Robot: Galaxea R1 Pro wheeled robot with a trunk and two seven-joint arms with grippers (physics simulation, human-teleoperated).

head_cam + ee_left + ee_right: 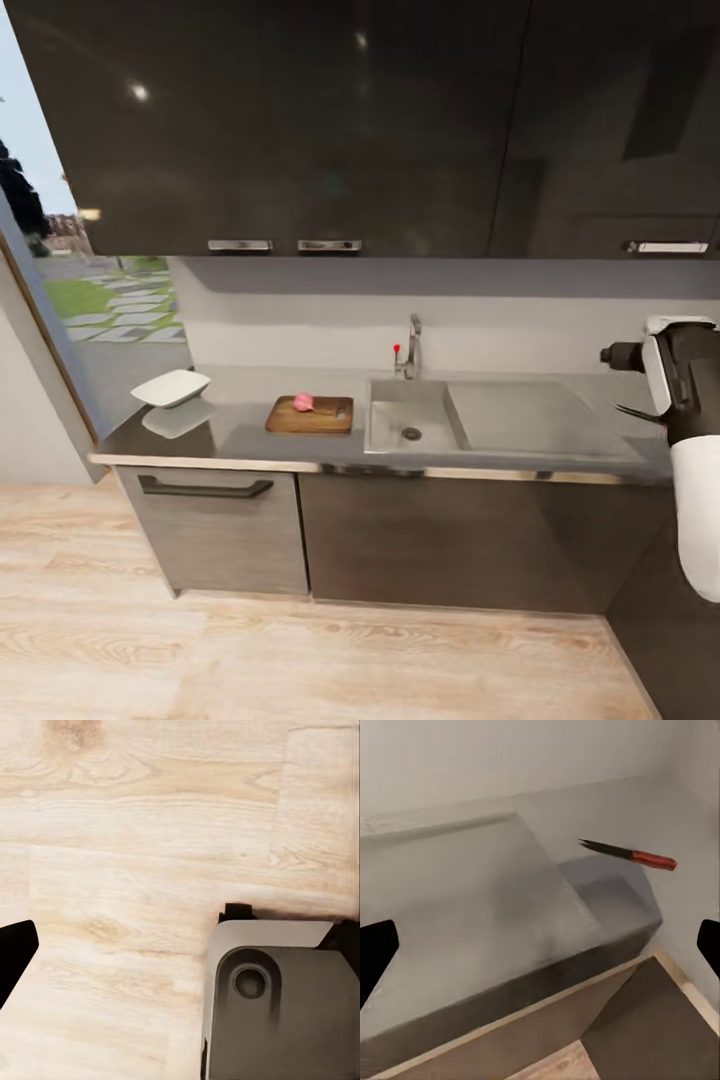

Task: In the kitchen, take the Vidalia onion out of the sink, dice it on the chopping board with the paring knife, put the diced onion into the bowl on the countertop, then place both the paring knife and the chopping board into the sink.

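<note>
From the head camera I see the table (240, 435), a long grey slab over dark cabinet fronts, with the sink (412, 415) set into it and the faucet (411, 348) behind the basin. The chopping board (311, 415) lies flat just to the left of the sink, and a pinkish onion (303, 402) sits on it. Further left, near the table's end, the white bowl (171, 387) rests apart from the board.

My right arm (690, 430) stands at the right edge of the head view, raised beside the drainboard's far end; a dark pointed tip pokes out from it toward the sink. In the right wrist camera the paring knife (628, 854), dark blade and red handle, lies on the grey corner of the table, level, its blade pointing along the slab. It lies ahead of my right jaws (540, 945), well apart from them and off to one side. These jaws are spread wide: one dark fingertip (373, 952) shows at each edge of that view with nothing between them.

The left wrist camera looks at the light wood floor (150, 832) and part of my grey base (277, 1005). I catch one dark fingertip (11, 952) of the left jaws; I cannot tell how they stand.
</note>
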